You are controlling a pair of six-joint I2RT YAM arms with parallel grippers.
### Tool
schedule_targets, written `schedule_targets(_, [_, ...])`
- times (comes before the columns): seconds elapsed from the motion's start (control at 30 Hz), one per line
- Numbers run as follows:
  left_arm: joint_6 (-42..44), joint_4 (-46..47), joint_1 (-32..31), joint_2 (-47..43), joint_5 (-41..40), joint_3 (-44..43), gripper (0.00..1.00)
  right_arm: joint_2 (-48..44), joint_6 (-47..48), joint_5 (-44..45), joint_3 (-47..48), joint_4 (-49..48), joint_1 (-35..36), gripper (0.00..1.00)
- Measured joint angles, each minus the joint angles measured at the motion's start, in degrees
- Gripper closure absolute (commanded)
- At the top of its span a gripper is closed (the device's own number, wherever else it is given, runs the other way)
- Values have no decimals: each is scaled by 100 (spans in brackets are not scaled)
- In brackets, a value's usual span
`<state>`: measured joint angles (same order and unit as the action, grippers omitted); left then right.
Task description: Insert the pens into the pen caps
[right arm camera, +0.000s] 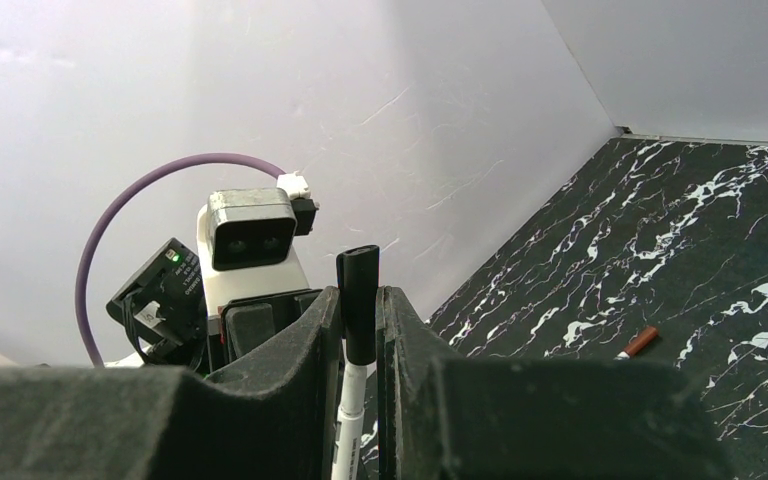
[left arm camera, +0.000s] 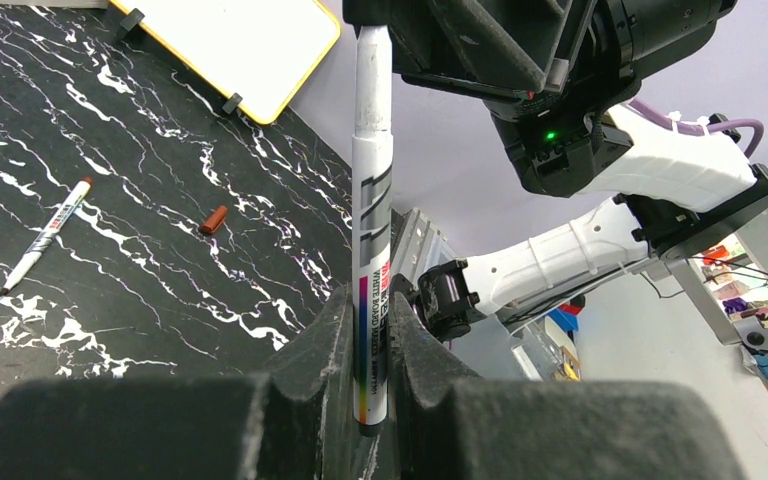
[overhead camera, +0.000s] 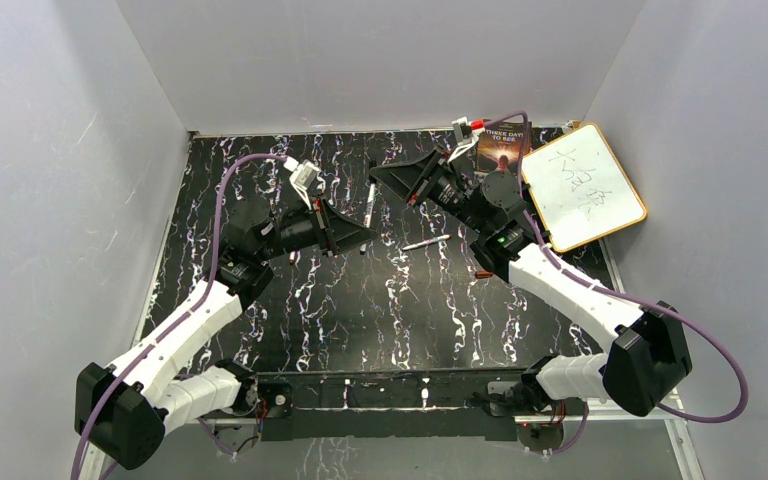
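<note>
A white pen (overhead camera: 368, 210) is held between both grippers above the table. My left gripper (overhead camera: 363, 237) is shut on the pen's printed barrel (left arm camera: 371, 250) near its back end. My right gripper (overhead camera: 378, 175) is shut on a black pen cap (right arm camera: 360, 295) that sits over the pen's front end (right arm camera: 349, 420). A second white pen (overhead camera: 426, 242) lies on the table; it also shows in the left wrist view (left arm camera: 45, 235), with a reddish-brown end (right arm camera: 641, 341). A loose reddish-brown cap (overhead camera: 483, 273) lies on the table, also in the left wrist view (left arm camera: 214, 219). A third pen is only partly in view.
A yellow-framed whiteboard (overhead camera: 582, 186) with scribbles lies at the back right, partly over the table's edge. A dark book (overhead camera: 505, 145) lies beside it. Grey walls close in the black marbled table (overhead camera: 360, 320) on three sides.
</note>
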<state>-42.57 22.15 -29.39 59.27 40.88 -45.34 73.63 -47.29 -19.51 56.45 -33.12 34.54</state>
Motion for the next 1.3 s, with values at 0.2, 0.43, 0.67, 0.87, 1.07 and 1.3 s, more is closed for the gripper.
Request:
schedule_targets(0.2, [0, 11, 0, 0, -44, -2, 100, 0, -22, -17, -2, -9, 0, 100])
schedule_targets(0.43, [-44, 234, -24, -2, -308, 35, 100, -15, -417, -37, -249, -365, 9, 100])
schedule_targets(0.67, [-94, 664, -48, 9, -516, 107, 100, -17, -579, -9, -302, -544, 70, 100])
schedule_targets(0.87, [136, 826, -76, 70, -603, 116, 100, -24, -579, 52, -308, -605, 107, 100])
schedule_targets(1.07, [837, 944, -70, 131, -442, 114, 100, -195, -385, 48, -310, -402, 114, 100])
schedule_targets(1.3, [1792, 750, -44, 101, -173, -48, 100, -505, 354, 28, -11, 409, 160, 98])
